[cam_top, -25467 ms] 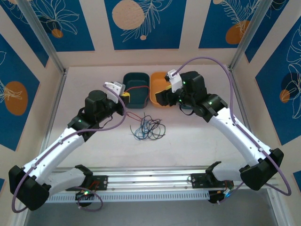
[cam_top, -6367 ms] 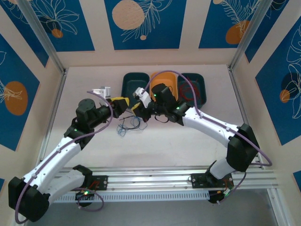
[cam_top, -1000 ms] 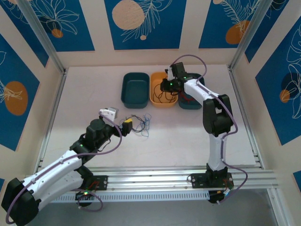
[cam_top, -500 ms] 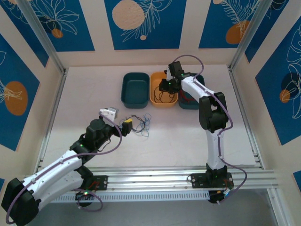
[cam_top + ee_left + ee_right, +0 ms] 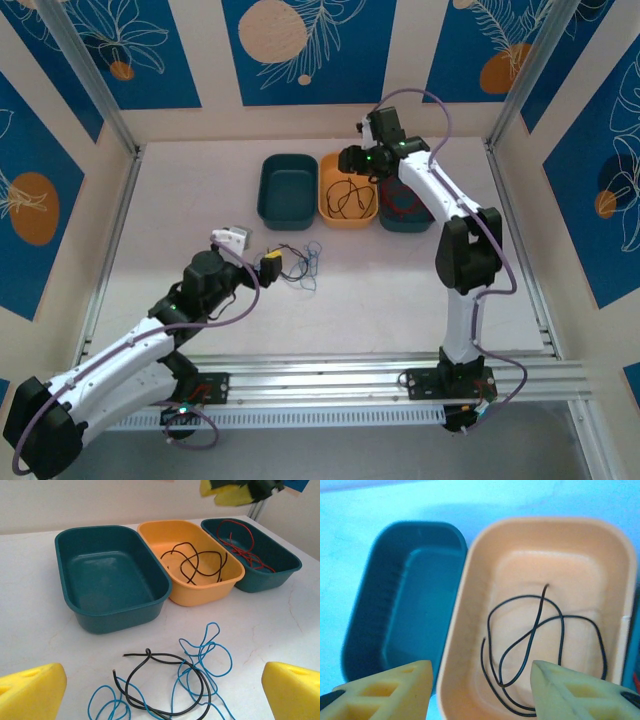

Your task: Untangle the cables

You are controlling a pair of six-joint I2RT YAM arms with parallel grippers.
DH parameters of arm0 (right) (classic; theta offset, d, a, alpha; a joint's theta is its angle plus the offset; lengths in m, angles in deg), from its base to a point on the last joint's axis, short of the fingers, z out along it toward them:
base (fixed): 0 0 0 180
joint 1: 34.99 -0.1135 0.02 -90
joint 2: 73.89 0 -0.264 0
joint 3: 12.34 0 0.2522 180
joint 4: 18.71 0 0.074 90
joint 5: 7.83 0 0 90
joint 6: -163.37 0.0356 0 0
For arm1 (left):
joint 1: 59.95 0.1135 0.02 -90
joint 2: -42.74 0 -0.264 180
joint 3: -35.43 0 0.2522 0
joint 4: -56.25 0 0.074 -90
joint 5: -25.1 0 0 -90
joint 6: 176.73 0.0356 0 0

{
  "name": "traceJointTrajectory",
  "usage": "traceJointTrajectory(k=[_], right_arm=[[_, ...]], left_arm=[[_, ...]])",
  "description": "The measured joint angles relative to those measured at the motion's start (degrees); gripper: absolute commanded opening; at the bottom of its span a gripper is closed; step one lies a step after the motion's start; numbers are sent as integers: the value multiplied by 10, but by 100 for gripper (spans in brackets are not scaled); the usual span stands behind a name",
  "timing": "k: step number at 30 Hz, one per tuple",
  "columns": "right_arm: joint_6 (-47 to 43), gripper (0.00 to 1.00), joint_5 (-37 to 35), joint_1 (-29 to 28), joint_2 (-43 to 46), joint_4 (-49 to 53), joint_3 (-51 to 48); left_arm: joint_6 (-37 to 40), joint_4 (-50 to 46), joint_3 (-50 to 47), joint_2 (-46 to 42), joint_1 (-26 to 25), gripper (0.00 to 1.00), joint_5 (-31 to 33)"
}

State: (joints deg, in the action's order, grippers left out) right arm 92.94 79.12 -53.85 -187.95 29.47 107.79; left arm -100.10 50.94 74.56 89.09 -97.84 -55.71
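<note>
1. Cream walls with blue leaf panels (image 5: 310,50) close in a white bench (image 5: 400,300). Three bins stand side by side at its far side: a teal bin (image 5: 287,212) on the left, an orange bin (image 5: 349,219) in the middle and a second teal bin (image 5: 405,226) on the right.
2. One black cable (image 5: 540,630) lies in loose loops on the floor of the orange bin, touching neither arm.
3. A second ago the right jaws were shut and low inside that bin. Now the right arm (image 5: 435,190) has lifted them over the bin's far rim. In the right wrist view its yellow pads (image 5: 390,690) stand apart with nothing between them.
4. The red cable (image 5: 240,545) lies in the second teal bin, where it already lay about six seconds ago. In the earliest picture a red strand ran from the left arm's tip across the left teal bin.
5. A blue cable (image 5: 205,650) and a second black cable (image 5: 165,680) lie on the bench in front of the bins. The black loops cross the blue ones. This heap is smaller than the tangle in the earliest picture.
6. The left jaws are spread wide and hang well above the bench, just short of that heap. The left wrist view shows a yellow pad at each lower corner, and neither touches a cable. The left arm (image 5: 130,350) has not shifted over the last second.
</note>
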Motion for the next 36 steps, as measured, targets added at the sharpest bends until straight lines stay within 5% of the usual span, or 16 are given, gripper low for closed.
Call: traceJointTrajectory(k=[8, 16, 25, 27, 36], right_arm=[[0, 52, -27, -32, 89, 14, -16], [31, 51, -30, -117, 179, 9, -153], [111, 80, -49, -184, 214, 3, -271], [123, 99, -56, -190, 224, 0, -285], [164, 99, -77, -198, 235, -7, -320]], left_arm=[[-22, -46, 35, 29, 0, 100, 48], [-83, -136, 92, 89, 37, 100, 74], [-89, -173, 150, 242, 131, 91, -78], [-74, -181, 182, 283, 133, 88, -107], [-3, -228, 311, 424, 133, 73, -165]])
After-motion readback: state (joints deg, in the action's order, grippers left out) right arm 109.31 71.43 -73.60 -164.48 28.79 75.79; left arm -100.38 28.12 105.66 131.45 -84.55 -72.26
